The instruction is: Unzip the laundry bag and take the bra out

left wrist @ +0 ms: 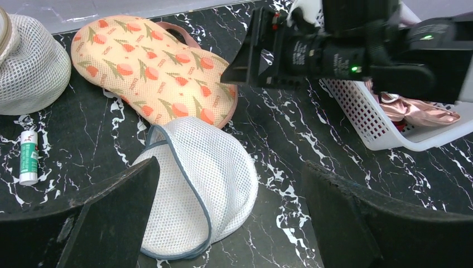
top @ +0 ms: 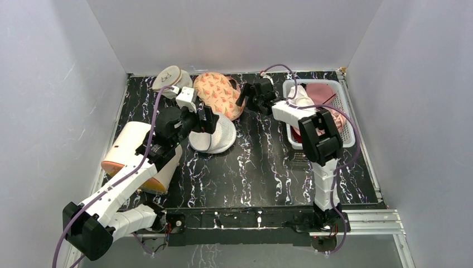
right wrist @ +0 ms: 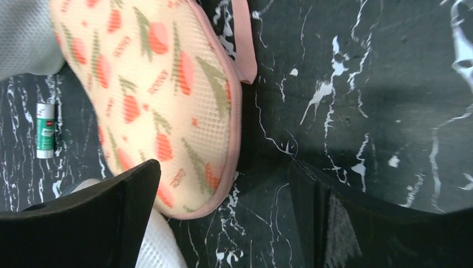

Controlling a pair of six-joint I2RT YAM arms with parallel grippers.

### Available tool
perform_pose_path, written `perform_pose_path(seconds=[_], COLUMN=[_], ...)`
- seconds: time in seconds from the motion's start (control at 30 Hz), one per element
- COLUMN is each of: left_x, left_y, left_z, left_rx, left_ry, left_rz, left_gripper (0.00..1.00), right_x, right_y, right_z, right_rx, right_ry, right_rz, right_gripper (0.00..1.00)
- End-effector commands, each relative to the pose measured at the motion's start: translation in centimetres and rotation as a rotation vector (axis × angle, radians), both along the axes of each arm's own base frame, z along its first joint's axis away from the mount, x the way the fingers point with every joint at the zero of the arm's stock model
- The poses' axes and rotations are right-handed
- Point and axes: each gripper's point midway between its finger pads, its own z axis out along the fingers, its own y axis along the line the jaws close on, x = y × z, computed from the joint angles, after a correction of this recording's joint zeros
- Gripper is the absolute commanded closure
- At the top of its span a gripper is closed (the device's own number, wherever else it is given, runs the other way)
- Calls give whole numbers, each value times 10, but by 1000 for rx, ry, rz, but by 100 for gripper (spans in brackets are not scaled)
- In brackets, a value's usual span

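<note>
The laundry bag (top: 218,92), peach-orange with a red floral print and a pink zipper edge, lies at the back of the table. In the right wrist view the laundry bag (right wrist: 150,84) fills the upper left, and its rounded end reaches in between my fingers. My right gripper (right wrist: 223,178) is open just above the table at that end, holding nothing. It shows as the right gripper (top: 247,95) from above. My left gripper (top: 204,120) hangs open over a white mesh pouch (left wrist: 195,190), near the laundry bag (left wrist: 150,67). The left gripper (left wrist: 231,184) holds nothing. The bra is hidden.
A round beige-topped mesh pouch (top: 170,78) sits at the back left. A white basket (top: 347,131) with pink garments stands on the right. A small green-and-white tube (left wrist: 28,156) lies on the table. A white-and-orange cylinder (top: 136,156) lies near the left arm.
</note>
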Motion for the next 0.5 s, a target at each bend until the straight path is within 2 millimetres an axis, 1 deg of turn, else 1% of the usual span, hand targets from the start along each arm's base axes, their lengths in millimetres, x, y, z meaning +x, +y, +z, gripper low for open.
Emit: perform_pose_path(seconds=[0.0, 0.1, 0.2, 0.3, 0.37, 0.47], left_x=[1, 1, 0, 1, 1, 0], left_y=[-4, -9, -10, -10, -10, -11], left_z=[22, 20, 20, 20, 20, 18], left_rx=[-20, -19, -24, -23, -24, -24], left_ry=[-51, -45, -43, -44, -43, -39], left_rz=[-20, -46, -47, -45, -49, -53], left_gripper=[2, 2, 1, 1, 1, 2], right_x=[17, 16, 14, 20, 25, 29], right_y=[27, 38, 45, 48, 46, 39], right_z=[4, -8, -13, -15, -11, 8], right_rx=[117, 215, 306, 349, 371, 390], right_ry=[7, 31, 11, -6, -28, -85], right_rz=[19, 4, -6, -16, -27, -36], right_gripper=[21, 29, 39, 50, 58, 73])
